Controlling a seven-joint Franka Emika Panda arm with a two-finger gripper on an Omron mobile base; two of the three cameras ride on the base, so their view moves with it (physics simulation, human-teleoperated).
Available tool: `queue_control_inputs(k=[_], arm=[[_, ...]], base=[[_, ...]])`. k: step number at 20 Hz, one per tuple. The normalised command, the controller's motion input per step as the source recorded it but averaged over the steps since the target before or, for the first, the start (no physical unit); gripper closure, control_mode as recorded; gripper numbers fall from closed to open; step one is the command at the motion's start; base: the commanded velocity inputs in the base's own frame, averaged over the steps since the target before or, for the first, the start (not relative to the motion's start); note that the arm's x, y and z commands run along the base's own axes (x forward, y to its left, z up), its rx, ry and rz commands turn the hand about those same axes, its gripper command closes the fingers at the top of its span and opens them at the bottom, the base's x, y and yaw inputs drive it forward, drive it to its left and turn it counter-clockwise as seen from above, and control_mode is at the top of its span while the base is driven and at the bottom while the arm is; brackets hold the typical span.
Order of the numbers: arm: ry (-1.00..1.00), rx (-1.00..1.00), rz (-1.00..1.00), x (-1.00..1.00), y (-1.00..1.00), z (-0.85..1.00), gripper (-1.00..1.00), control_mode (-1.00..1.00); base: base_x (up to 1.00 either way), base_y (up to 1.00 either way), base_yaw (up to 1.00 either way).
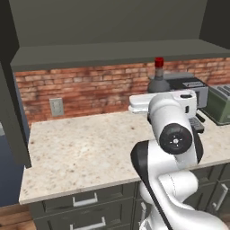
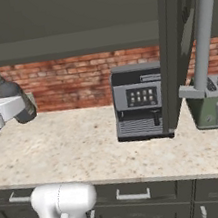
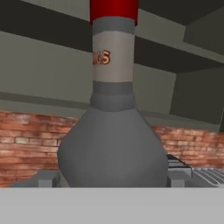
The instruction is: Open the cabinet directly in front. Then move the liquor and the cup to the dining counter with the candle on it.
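Observation:
The liquor (image 3: 113, 144), a greyish bottle with a red cap and pale neck label, stands upright between my fingers (image 3: 47, 178). My gripper (image 1: 158, 92) is shut on its body and holds it above the beige worktop (image 1: 81, 148), just below the open cabinet's bottom shelf (image 1: 112, 55). From the right, the liquor (image 2: 10, 92) tilts slightly over my white hand, gripper (image 2: 23, 108). The cabinet doors stand open: one (image 1: 10, 94) at the left, one (image 2: 170, 44) with a long silver handle (image 2: 202, 28) at the right. The cup and the dining counter are out of view.
A coffee machine (image 2: 139, 103) and a green toaster (image 2: 214, 105) stand on the worktop against the red brick wall (image 1: 90, 87). Dark drawers (image 1: 85, 202) run under the worktop. The open right door hangs in front of the coffee machine.

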Motion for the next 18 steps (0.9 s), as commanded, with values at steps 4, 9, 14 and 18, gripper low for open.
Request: queue_control_inputs(k=[4,9,14,18], arm=[[0.0,0.0,0.0,0.0,0.0,0.0,1.0,1.0],[0.0,0.0,0.0,0.0,0.0,0.0,1.0,1.0],[0.0,0.0,0.0,0.0,0.0,0.0,1.0,1.0],[0.0,0.0,0.0,0.0,0.0,0.0,1.0,1.0]], base=[[-0.51,0.0,-0.51],[-0.3,0.01,-0.88],[-0.02,0.02,-1.0],[0.0,0.0,-1.0]])
